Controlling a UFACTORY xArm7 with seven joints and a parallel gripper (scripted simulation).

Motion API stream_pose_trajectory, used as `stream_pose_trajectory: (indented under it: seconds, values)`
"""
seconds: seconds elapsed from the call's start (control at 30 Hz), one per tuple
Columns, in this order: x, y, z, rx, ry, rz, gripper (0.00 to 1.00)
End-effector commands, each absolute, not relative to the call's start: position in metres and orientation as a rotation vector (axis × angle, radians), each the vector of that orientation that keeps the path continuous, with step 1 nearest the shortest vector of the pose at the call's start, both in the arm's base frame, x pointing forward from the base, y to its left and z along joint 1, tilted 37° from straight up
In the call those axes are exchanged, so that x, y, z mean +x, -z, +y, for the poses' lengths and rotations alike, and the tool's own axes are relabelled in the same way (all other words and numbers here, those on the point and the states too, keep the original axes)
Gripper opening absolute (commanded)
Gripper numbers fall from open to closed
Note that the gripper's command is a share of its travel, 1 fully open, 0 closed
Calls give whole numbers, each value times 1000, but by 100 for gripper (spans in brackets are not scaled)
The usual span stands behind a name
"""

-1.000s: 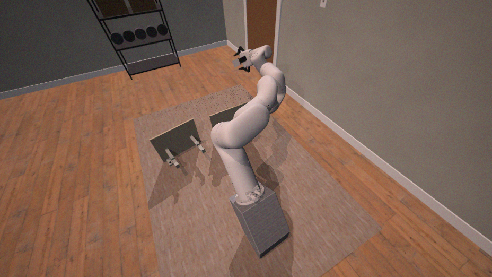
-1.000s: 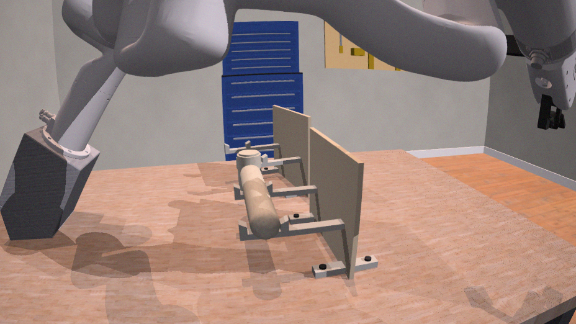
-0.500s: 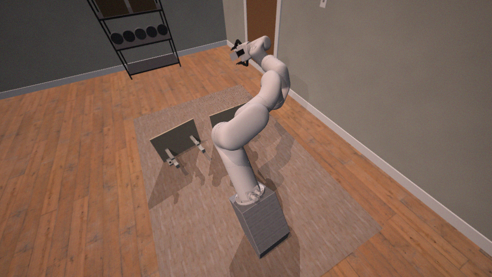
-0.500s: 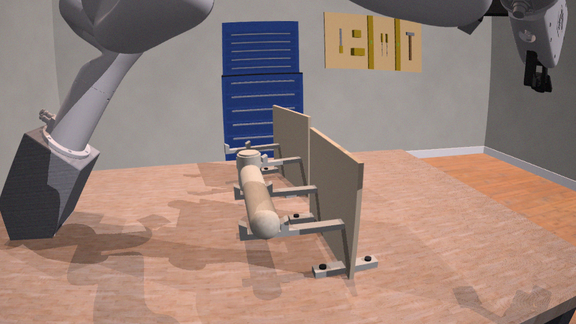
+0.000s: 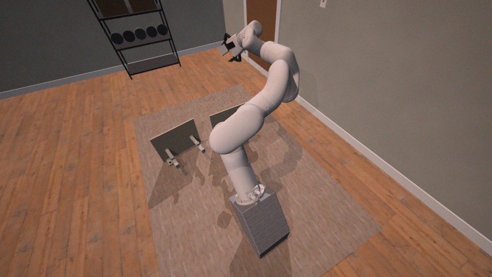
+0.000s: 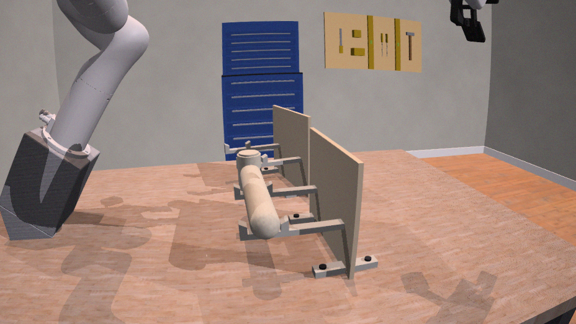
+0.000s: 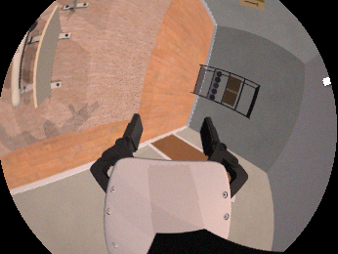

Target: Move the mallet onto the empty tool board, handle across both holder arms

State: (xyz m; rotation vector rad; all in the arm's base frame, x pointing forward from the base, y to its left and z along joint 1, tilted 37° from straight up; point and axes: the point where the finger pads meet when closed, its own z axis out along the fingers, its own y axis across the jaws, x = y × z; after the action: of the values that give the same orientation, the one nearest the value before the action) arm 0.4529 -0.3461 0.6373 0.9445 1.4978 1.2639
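The wooden mallet (image 6: 257,197) lies across both holder arms of the nearer tool board (image 6: 336,197), its head (image 6: 247,157) at the far end. The second tool board (image 6: 292,135) stands right behind it with empty arms (image 6: 282,162). In the top view the empty board (image 5: 175,137) shows at the left; the other board (image 5: 225,115) is partly hidden and the mallet fully hidden behind my arm. My gripper (image 5: 231,48) is open and empty, high above and far past the boards. It also shows at the top right of the exterior view (image 6: 467,20) and in the wrist view (image 7: 170,135).
The robot base (image 5: 261,220) stands on the table in front of the boards. A black shelf rack (image 5: 137,34) and a door (image 5: 261,20) are at the room's far side. A blue tool cabinet (image 6: 261,84) stands behind the table.
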Motion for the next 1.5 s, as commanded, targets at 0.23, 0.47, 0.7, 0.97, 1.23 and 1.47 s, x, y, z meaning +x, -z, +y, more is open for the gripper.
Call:
stream_pose_trajectory:
  seconds: [0.23,0.47,0.7,0.97,1.23,1.47]
  values:
    - [410,-587,-266,1110,-1132,1614,100]
    - [397,-533,-230,1245,-1042,1680,100]
    - [385,-475,-204,1388,-952,1726,100]
    - [365,-391,-179,1595,-829,1760,100]
    - [339,-307,-161,1811,-706,1765,100]
    - [321,-262,-151,1930,-640,1755,100]
